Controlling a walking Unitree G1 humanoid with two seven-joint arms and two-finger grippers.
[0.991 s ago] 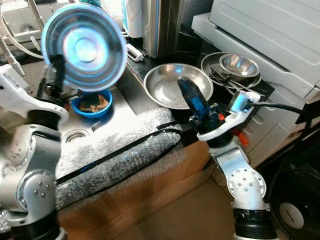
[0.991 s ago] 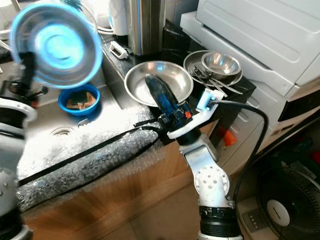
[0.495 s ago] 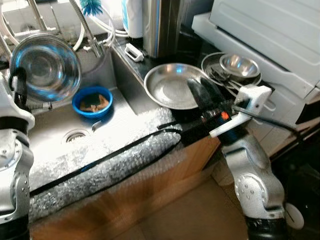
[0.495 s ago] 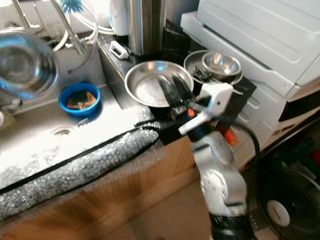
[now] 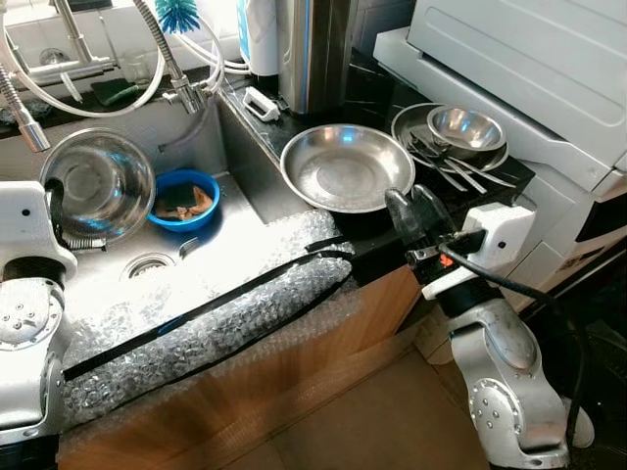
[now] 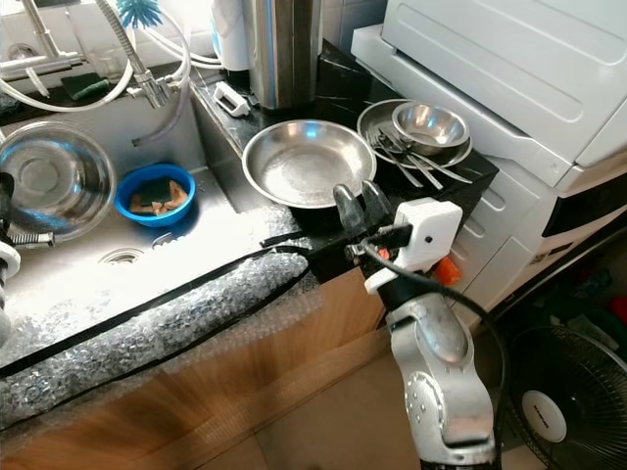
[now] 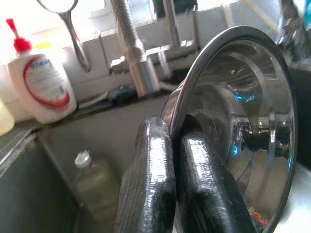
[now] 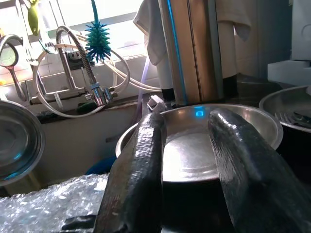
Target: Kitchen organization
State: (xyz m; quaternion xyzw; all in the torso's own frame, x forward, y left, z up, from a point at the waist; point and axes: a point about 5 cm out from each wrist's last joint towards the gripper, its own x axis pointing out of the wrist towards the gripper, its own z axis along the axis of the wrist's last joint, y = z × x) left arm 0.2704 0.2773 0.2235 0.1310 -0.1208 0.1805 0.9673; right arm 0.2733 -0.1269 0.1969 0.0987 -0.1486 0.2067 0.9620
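My left gripper (image 7: 167, 141) is shut on the rim of a steel bowl (image 5: 96, 184), held tilted over the left side of the sink (image 5: 225, 220). A blue bowl (image 5: 186, 199) with brown scraps rests in the sink beside it. On the black counter to the right lies a wide steel pan (image 5: 345, 167). My right gripper (image 5: 411, 206) stands open just in front of the pan's near rim, with nothing between its fingers (image 8: 138, 160). Further right, a small steel bowl (image 5: 467, 127) sits on a plate with cutlery (image 5: 446, 166).
Bubble wrap (image 5: 216, 323) covers the sink's front edge. A faucet with a coiled hose (image 5: 171, 69) and a soap bottle (image 7: 41, 87) stand behind the sink. A tall steel canister (image 5: 313, 49) stands at the back; a white appliance (image 5: 529, 59) is at right.
The left gripper has lowered the steel bowl toward the sink. The right gripper has pulled back from over the pan to its near rim and toward the counter edge.
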